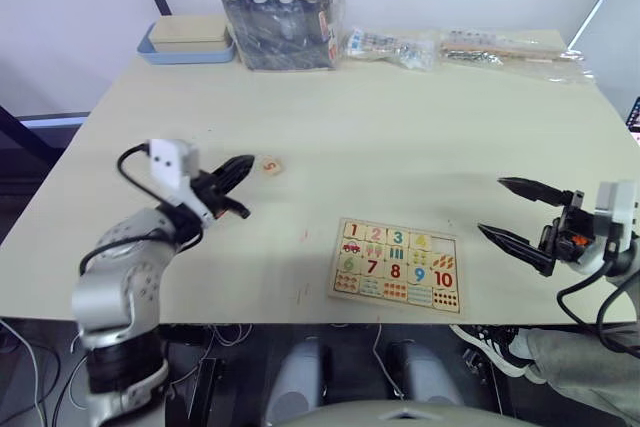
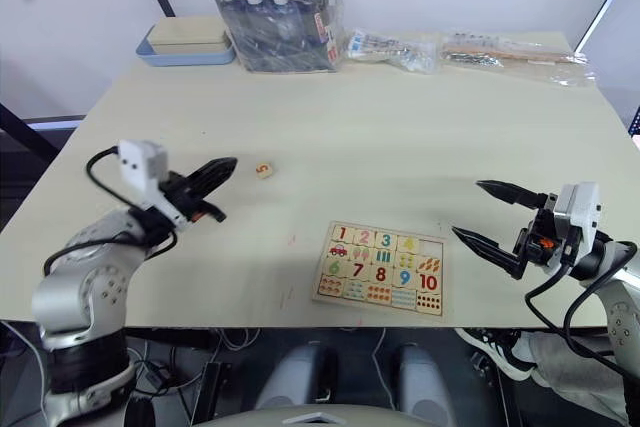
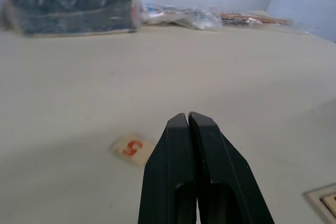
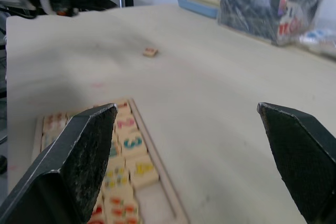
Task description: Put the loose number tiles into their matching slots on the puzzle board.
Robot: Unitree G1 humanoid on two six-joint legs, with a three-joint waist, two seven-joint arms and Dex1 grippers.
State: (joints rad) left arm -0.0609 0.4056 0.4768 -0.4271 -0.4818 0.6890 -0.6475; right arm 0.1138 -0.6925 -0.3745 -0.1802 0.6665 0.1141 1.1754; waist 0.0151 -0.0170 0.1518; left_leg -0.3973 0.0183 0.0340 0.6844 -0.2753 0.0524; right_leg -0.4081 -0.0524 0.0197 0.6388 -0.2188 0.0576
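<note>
One loose number tile point(image 1: 269, 165), pale wood with an orange 5, lies on the table left of centre. My left gripper point(image 1: 245, 163) is shut and empty, its tip just short of the tile point(image 3: 131, 148), slightly to the tile's left. The puzzle board point(image 1: 396, 225) lies near the table's front edge. Tiles 1 to 4 sit in its top row, and the slot point(image 1: 443, 244) at that row's right end is empty. To the right of the board my right gripper point(image 1: 490, 206) hangs wide open with nothing between its fingers.
A blue tray with a beige box point(image 1: 185, 39) stands at the back left. Beside it is a dark box wrapped in plastic point(image 1: 283, 15). Clear plastic bags point(image 1: 510, 50) lie along the back right edge.
</note>
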